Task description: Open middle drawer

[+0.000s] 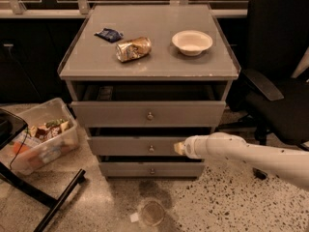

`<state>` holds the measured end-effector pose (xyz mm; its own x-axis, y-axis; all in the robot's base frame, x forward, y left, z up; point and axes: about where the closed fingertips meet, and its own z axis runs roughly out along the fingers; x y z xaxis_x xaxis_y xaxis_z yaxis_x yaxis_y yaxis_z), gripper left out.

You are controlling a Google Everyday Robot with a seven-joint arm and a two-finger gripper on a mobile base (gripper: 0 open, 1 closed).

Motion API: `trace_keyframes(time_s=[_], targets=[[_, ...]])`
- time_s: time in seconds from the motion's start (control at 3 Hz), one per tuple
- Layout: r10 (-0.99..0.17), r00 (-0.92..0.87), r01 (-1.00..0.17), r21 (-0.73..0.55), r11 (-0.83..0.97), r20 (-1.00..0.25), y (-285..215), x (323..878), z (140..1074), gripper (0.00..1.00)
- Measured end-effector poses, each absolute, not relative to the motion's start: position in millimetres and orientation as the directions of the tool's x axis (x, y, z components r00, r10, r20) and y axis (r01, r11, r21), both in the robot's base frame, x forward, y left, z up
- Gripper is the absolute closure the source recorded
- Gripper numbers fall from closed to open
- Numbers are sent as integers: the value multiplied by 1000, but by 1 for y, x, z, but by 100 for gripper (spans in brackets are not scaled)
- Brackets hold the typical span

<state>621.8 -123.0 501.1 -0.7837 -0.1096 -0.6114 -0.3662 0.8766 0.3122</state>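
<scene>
Middle drawer [125, 146] sat second below the worktop's [159, 67] front edge. Gripper [179, 148] was at its front, just right of the knob [151, 149]; state of the jaws could not be told. Advised: centre on knob, pull straight outward.

The white arm [251, 153] is reaching in from the right edge of the view, lying almost level and sloping a little upward toward the left. The gripper [179, 148] is sitting at its left end, pointing left, just below the centre.

Gripper [179, 148] at middle drawer [120, 146] front, R of knob [151, 149]; can [133, 49] L of bowl [192, 42] on cabinet top [154, 65].
</scene>
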Motion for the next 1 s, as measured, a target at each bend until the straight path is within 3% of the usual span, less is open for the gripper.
trace_keyframes(time_s=[0.33,1.0], targets=[[-31,-696,-370,321,872,-718,-120,640,509,100],[65,-592,-365,338,868,-804,-115,676,502,100]])
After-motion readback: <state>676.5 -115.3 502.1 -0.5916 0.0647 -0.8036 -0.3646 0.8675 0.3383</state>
